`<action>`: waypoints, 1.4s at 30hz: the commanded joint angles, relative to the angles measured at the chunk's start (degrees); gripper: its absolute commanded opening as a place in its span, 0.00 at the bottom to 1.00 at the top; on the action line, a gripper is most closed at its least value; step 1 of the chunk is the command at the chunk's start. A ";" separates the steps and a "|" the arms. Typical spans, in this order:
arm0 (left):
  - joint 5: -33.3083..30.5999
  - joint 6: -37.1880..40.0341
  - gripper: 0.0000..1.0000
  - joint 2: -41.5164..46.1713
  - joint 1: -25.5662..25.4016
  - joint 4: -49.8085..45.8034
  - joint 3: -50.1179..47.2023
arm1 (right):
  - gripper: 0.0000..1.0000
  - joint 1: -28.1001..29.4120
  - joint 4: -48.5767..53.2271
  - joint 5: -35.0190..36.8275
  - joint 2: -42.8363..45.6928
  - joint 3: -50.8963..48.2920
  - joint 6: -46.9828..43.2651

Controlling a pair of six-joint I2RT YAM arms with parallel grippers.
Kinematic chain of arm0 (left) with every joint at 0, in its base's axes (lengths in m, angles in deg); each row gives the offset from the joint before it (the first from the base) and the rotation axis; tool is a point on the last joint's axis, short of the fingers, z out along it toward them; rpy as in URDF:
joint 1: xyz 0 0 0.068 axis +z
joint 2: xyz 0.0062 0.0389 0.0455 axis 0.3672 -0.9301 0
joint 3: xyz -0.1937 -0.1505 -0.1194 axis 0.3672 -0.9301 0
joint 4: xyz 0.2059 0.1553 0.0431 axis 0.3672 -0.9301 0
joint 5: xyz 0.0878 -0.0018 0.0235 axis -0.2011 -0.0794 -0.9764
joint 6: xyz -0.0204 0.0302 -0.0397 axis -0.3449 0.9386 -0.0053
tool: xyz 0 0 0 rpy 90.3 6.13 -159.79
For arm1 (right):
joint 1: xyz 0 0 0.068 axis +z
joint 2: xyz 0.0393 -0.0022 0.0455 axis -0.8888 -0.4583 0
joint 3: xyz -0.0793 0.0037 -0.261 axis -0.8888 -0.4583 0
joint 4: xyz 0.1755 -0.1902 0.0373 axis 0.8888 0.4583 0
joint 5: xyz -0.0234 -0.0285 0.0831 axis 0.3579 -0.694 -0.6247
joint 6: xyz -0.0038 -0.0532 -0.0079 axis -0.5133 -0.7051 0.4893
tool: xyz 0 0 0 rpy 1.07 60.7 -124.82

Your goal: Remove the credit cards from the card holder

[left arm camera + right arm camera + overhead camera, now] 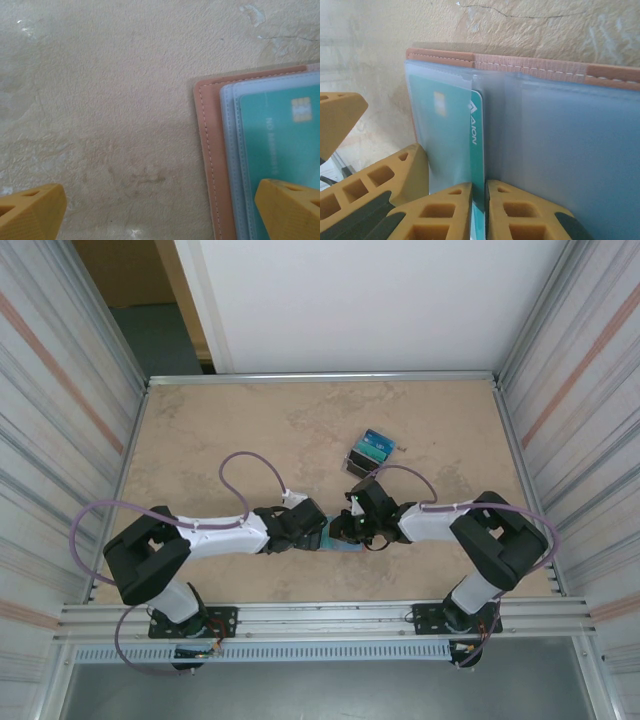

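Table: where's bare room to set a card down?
Bare table left of the clear box, beyond the left arm to the far rail; also right of it. Crowded near-centre: left gripper and right gripper over the card holder.

Card (477, 131), teal, right wrist view: white capitals "AION" run lengthwise along its exposed edge, with a white diamond logo at the head of the word. Card (280, 150), left wrist view: one faint pale line of lettering, too blurred to read.
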 commanded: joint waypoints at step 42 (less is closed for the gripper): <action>-0.87 -0.63 0.99 -2.33 0.14 -7.32 1.81 | 0.00 -4.32 0.03 -1.38 2.86 -3.13 -1.10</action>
